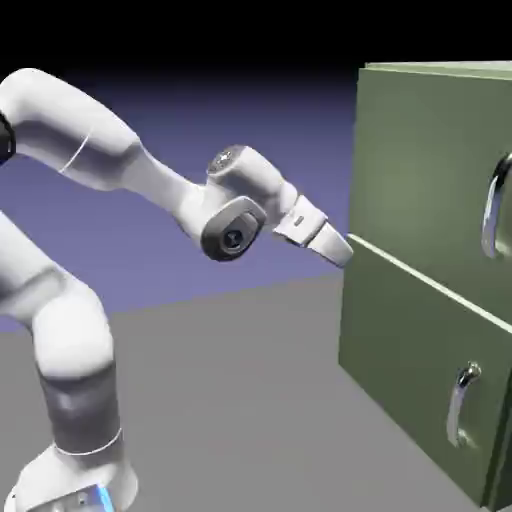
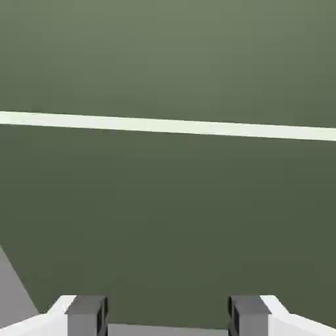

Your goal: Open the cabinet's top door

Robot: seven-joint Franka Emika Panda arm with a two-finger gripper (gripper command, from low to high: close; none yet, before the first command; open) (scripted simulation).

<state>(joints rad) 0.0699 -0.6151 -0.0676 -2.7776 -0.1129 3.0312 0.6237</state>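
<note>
In the exterior view, the white robot arm rises from its base at the lower left of the frame, where a small blue light glows. The arm bends at the left edge, runs along the upper left and slopes down through a round wrist joint near the middle. Its white hand points down and to the right, close to the left edge of an olive-green cabinet; whether the two touch cannot be told. The cabinet fills the right side of the frame. Its top door is the larger, upper panel, lying flat and closed, with a long curved silver bar handle upright at the frame's right edge, well apart from the hand. A pale seam slants down to the right beneath it. Below the seam is the lower panel, with a smaller silver handle at the lower right. Behind are a grey floor and a blue-violet backdrop darkening to black at the top. In the hand view, two grey fingertips stand apart at the bottom edge, nothing between them, facing green panels crossed by the pale seam in the upper half.
</note>
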